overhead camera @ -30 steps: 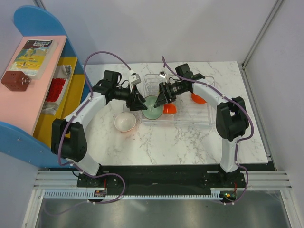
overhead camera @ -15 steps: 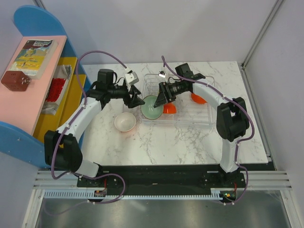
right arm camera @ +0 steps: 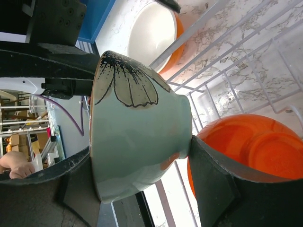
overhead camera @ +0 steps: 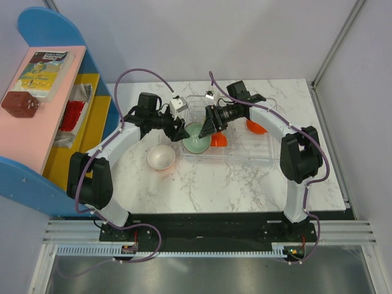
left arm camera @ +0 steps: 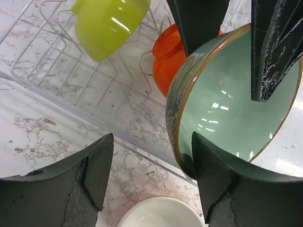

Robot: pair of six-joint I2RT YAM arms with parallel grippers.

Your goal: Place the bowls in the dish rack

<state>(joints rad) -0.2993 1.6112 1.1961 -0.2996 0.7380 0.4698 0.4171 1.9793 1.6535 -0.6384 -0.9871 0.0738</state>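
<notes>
Handing over seems the step in hand: the right gripper (overhead camera: 206,128), clamped on the tilted pale mint green plastic bowl (right arm camera: 142,137) over the left end of the clear plastic dish rack (overhead camera: 257,149), must hold it until the left gripper closes on its rim, then release it; the left gripper (overhead camera: 179,131) hovers beside, jaws apart.

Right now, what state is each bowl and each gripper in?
mint bowl, on edge, clamped by right gripper
lime bowl, tilted in the dish rack
middle orange bowl, on edge in dish rack
right orange bowl, on edge in dish rack
white-lined bowl, upright on table, unloaded
left gripper, open
right gripper, shut on mint bowl
</notes>
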